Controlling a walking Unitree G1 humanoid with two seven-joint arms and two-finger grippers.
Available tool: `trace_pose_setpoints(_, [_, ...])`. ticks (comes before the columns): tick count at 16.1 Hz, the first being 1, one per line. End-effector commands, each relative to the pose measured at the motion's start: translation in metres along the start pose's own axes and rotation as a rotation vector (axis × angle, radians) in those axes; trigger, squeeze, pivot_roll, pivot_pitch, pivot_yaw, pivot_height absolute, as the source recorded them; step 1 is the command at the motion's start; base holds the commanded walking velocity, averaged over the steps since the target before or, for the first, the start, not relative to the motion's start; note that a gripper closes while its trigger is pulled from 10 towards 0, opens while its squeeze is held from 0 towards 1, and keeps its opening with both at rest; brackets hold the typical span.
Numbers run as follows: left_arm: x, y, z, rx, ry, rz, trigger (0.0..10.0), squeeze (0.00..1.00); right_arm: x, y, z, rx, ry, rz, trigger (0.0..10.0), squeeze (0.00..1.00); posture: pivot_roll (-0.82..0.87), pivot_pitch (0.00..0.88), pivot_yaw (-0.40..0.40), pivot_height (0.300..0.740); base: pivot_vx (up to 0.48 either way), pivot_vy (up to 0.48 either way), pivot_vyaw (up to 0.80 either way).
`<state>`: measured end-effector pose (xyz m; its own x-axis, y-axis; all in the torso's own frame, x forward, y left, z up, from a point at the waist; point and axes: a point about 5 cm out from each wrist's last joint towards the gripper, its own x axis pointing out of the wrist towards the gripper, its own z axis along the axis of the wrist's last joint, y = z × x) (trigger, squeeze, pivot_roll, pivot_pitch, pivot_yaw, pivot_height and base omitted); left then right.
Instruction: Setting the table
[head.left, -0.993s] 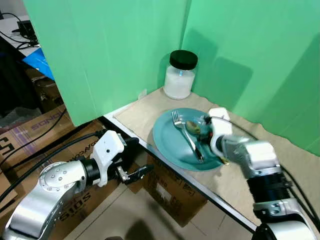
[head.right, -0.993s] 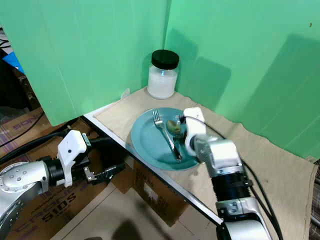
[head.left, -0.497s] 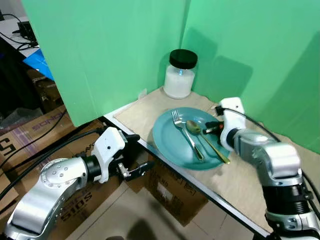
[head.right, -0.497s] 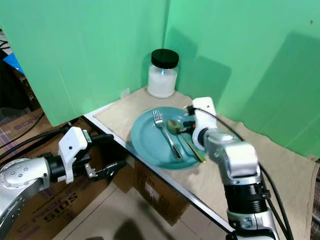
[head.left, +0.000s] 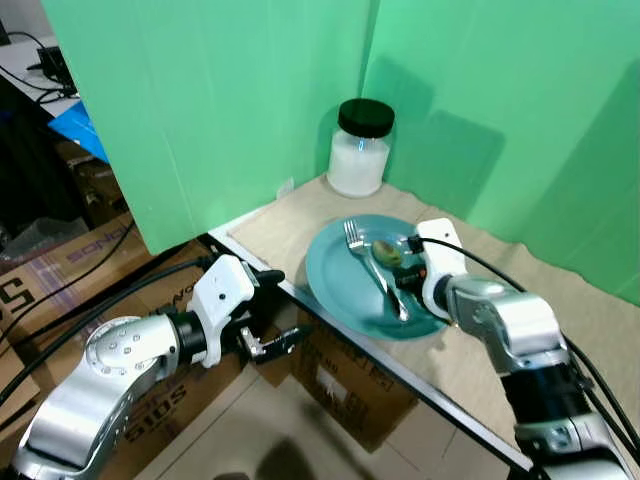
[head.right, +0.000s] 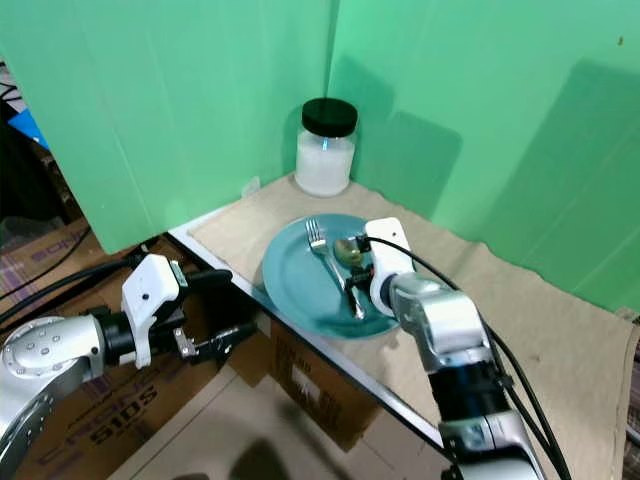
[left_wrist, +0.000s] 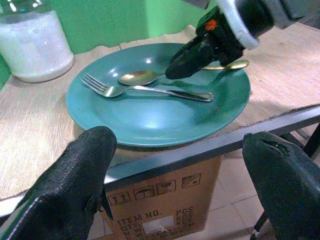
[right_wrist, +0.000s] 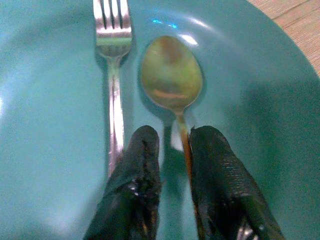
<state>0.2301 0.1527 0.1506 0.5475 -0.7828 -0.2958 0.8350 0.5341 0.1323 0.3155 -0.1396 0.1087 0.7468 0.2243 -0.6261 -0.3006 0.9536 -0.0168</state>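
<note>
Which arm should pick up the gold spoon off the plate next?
Right. The right gripper is already down over the plate, its fingers either side of the spoon handle. The left gripper sits open beyond the table edge.

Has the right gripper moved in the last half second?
Yes. The right gripper has swung back from the plate's right rim to over its middle, fingers astride the gold spoon's handle.
</note>
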Motion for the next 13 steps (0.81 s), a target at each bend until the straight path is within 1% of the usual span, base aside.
trace_pose_setpoints(1, [0.001, -0.003, 0.000, 0.007, 0.003, -0.011, 10.0, 0.00, 0.002, -0.006, 0.001, -0.016, 0.002, -0.030, 10.0, 0.00, 0.09, 0.000, -0.077, 0.740, 0.000, 0.000, 0.00])
trace_pose_setpoints(3, [0.001, -0.003, 0.001, 0.006, 0.000, -0.006, 10.0, 0.00, 0.010, -0.007, -0.003, -0.015, 0.005, -0.047, 10.0, 0.00, 0.09, 0.000, -0.078, 0.740, 0.000, 0.000, 0.00])
trace_pose_setpoints(4, [0.001, -0.002, 0.001, 0.006, 0.000, -0.006, 10.0, 0.00, 0.010, -0.007, -0.004, -0.017, 0.008, -0.046, 10.0, 0.00, 0.09, 0.000, -0.078, 0.740, 0.000, 0.000, 0.00])
trace_pose_setpoints(5, [0.003, -0.003, 0.001, 0.007, 0.000, -0.013, 10.0, 0.00, 0.013, -0.008, -0.006, -0.016, 0.018, -0.044, 9.3, 0.00, 0.09, 0.000, -0.071, 0.740, 0.000, 0.000, 0.00])
trace_pose_setpoints(6, [0.003, -0.003, 0.001, 0.009, -0.001, -0.019, 10.0, 0.00, 0.015, -0.010, -0.008, -0.008, 0.029, -0.044, 2.3, 0.00, 0.09, 0.000, -0.075, 0.740, 0.000, 0.000, 0.00])
trace_pose_setpoints(7, [0.003, -0.003, 0.001, 0.009, -0.001, -0.017, 10.0, 0.00, 0.016, -0.010, -0.008, -0.004, 0.030, -0.042, 2.3, 0.00, 0.09, 0.000, -0.075, 0.740, 0.000, 0.000, 0.00])
trace_pose_setpoints(8, [0.003, -0.002, 0.001, 0.010, -0.001, -0.012, 10.0, 0.00, 0.017, -0.011, -0.008, 0.002, 0.033, -0.038, 0.0, 0.00, 0.09, 0.000, -0.077, 0.740, 0.000, 0.000, 0.00])
trace_pose_setpoints(10, [0.002, -0.001, 0.001, 0.011, -0.002, -0.009, 10.0, 0.00, 0.018, -0.011, -0.008, 0.005, 0.038, -0.029, 0.0, 0.00, 0.09, 0.000, -0.075, 0.740, 0.000, 0.000, 0.00])
trace_pose_setpoints(13, [0.004, -0.002, 0.002, 0.013, -0.004, -0.018, 10.0, 0.00, 0.018, -0.009, -0.008, -0.010, 0.053, 0.022, 0.0, 0.00, 0.09, 0.000, -0.076, 0.740, 0.000, 0.000, 0.00])
